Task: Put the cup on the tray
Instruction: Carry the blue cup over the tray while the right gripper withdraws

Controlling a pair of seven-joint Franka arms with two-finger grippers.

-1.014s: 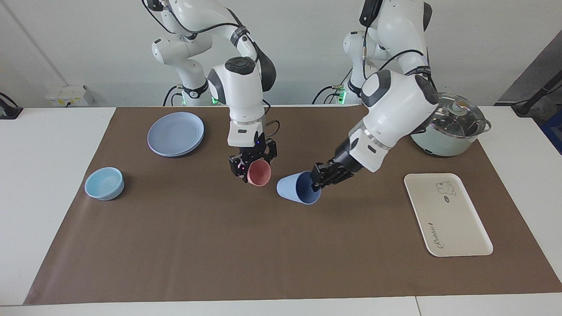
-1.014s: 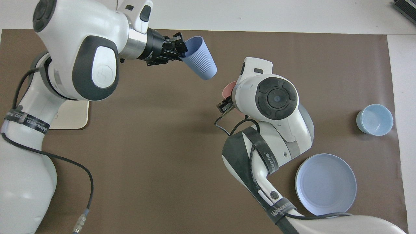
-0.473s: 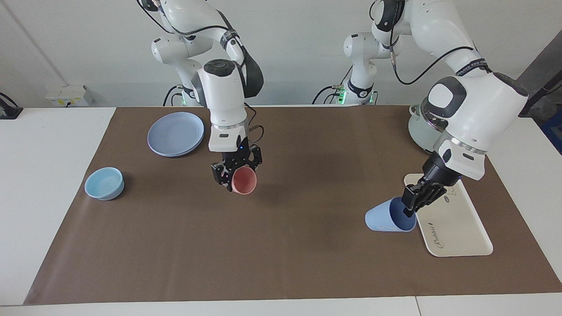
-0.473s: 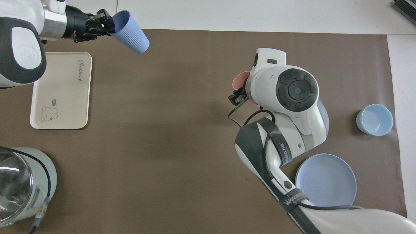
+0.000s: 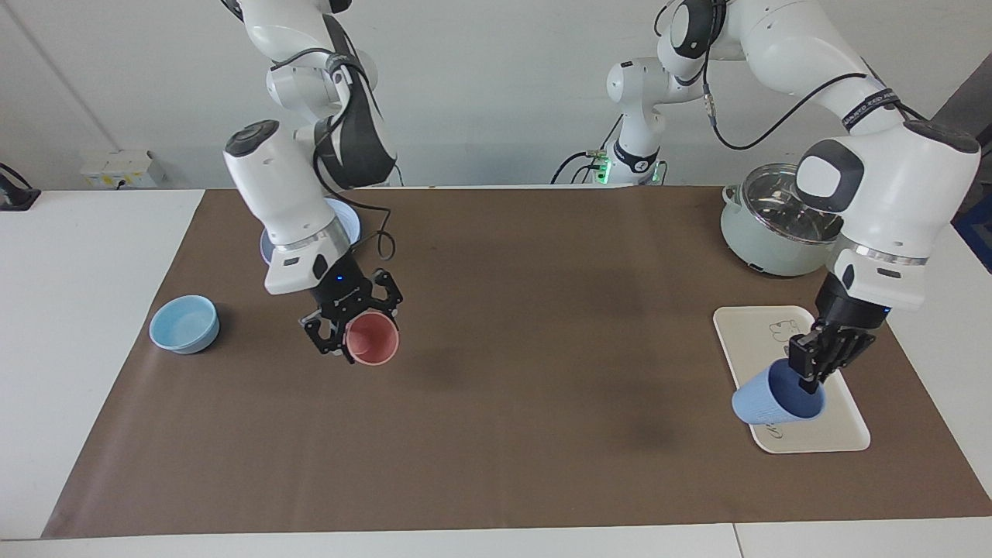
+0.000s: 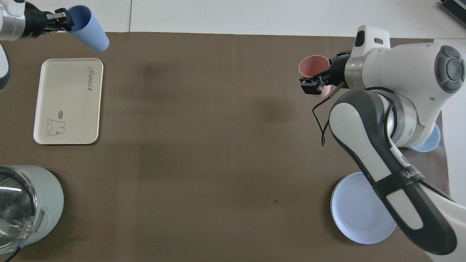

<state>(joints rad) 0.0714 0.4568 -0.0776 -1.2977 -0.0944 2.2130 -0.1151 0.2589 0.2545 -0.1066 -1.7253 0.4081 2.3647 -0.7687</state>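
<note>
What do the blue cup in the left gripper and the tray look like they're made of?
The periwinkle-blue tapered cup, shut in the left gripper above the tray, looks like matte plastic: even colour, fine vertical ribs outside, thin rim, no glare. The cream-white rectangular tray also looks like plastic, perhaps melamine: smooth, low sheen, rounded moulded corners, printed bear and lettering.

The tapered periwinkle-blue plastic cup [image 5: 777, 402] has been carried by the left gripper [image 5: 812, 373] from mid-table to over the cream rectangular plastic tray [image 5: 845, 434]. The salmon-pink plastic cup [image 5: 372, 339] has been swung by the right gripper [image 5: 346, 325] toward the right arm's end.
</note>
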